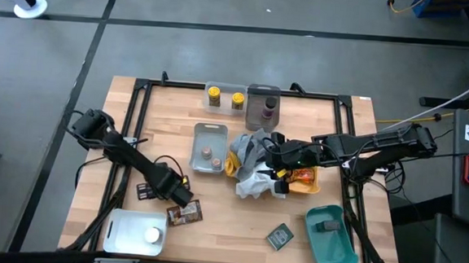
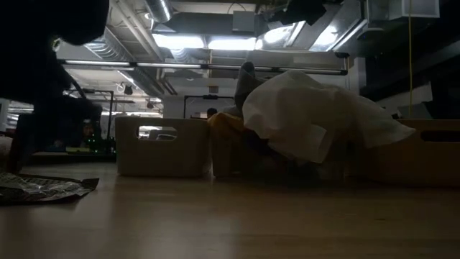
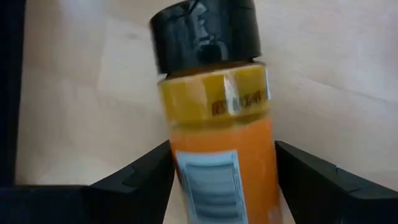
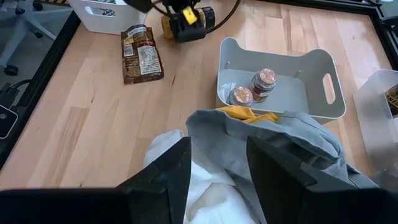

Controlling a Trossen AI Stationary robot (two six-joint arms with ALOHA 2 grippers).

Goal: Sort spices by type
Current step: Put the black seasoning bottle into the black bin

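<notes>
The orange bottle [image 3: 217, 124], black-capped, is between the fingers of my left gripper [image 3: 224, 155], which stands near the table's near left [image 1: 179, 196] next to a brown packet [image 1: 184, 214]. My right gripper [image 4: 217, 168] hovers mid-table over the heaped grey cloth [image 4: 267, 134] and white cloth [image 1: 252, 184], part open and empty. Two tiny pots [image 4: 252, 90] stand in a grey tray [image 1: 209, 146]. Yellow jars [image 1: 224, 98] sit in a clear tray and a dark jar [image 1: 266, 109] in another tray at the far edge. A dark flat tin [image 1: 279, 236] lies near the front. My left gripper pinches the orange bottle's labelled body [image 3: 181, 158] between its two fingers, which point down and lie across the bottle. The bottle lies about level, cap end free. Whether it touches the table I cannot tell. My right gripper has nothing between its fingers, coming slanting down from the table's right. The cloths stand in a raised heap [image 2: 309, 115].
A white tray [image 1: 118, 237] sits at the near left corner and a teal tray [image 1: 337, 250] at the near right. A yellow tray [image 1: 305, 181] lies partly under the cloths. A small dark packet [image 1: 143, 191] lies by the left arm. Bare wood lies front centre.
</notes>
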